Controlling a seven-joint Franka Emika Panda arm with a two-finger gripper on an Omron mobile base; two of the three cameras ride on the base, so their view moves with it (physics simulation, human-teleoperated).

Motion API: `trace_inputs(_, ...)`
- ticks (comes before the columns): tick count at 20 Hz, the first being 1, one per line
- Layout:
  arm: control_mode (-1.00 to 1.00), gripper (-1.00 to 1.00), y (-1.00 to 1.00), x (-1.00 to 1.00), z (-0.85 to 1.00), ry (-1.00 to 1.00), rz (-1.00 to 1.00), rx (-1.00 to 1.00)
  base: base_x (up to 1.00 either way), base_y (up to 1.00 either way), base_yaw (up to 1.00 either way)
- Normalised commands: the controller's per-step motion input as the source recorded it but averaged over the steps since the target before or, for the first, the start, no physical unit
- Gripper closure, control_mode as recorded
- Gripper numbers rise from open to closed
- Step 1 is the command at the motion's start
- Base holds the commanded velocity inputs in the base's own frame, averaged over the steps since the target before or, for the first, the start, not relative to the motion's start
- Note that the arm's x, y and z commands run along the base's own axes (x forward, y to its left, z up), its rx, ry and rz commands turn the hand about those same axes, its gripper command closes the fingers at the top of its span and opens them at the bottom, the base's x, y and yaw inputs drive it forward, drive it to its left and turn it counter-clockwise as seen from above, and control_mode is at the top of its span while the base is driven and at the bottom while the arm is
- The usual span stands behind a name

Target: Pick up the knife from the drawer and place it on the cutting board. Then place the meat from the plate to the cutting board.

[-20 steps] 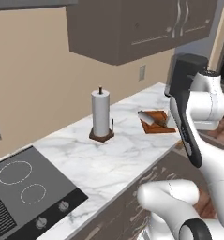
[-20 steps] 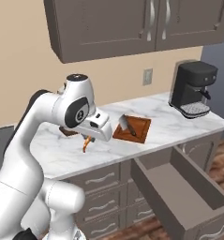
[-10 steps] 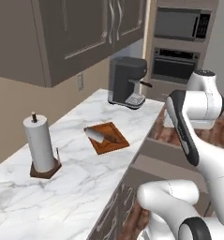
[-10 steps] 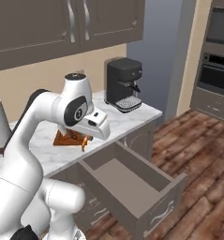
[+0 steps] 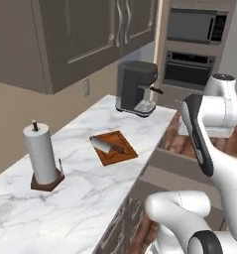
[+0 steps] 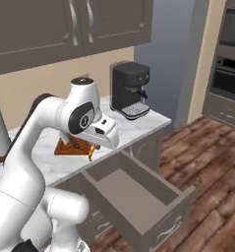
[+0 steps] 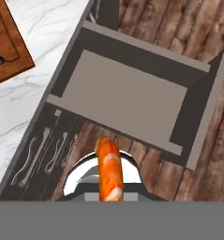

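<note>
Meat [image 7: 109,173] now over drawer [image 7: 127,101], between fingers.

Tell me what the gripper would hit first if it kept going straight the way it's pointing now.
Probably the open drawer. The gripper, shut on the meat, looks down on the drawer's bare floor with wood flooring beyond. Depth is unclear, so its near wall may come first.

marble countertop [image 5: 85,163] with a coffee machine [image 5: 136,88], dark upper cabinets [image 6: 65,29], wall ovens [image 5: 192,44], beige wall [image 6: 50,78], wood plank floor [image 6: 212,152].
</note>
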Motion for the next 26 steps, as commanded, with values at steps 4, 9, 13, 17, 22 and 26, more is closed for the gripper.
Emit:
trace_inputs(4,1.00,1.00,0.00,0.00,0.00,0.00,0.00,0.00,1.00,0.35,0.58)
trace_inputs(9,1.00,1.00,0.00,0.00,0.00,0.00,0.00,0.00,1.00,0.20,0.62)
trace_inputs(13,1.00,1.00,0.00,0.00,0.00,0.00,0.00,0.00,0.97,0.30,0.49)
trace_inputs(17,1.00,1.00,0.00,0.00,0.00,0.00,0.00,0.00,0.89,0.28,0.46)
trace_inputs(22,1.00,1.00,0.00,0.00,0.00,0.00,0.00,0.00,0.77,0.28,0.42)
trace_inputs(26,1.00,1.00,0.00,0.00,0.00,0.00,0.00,0.00,0.69,0.26,0.40)
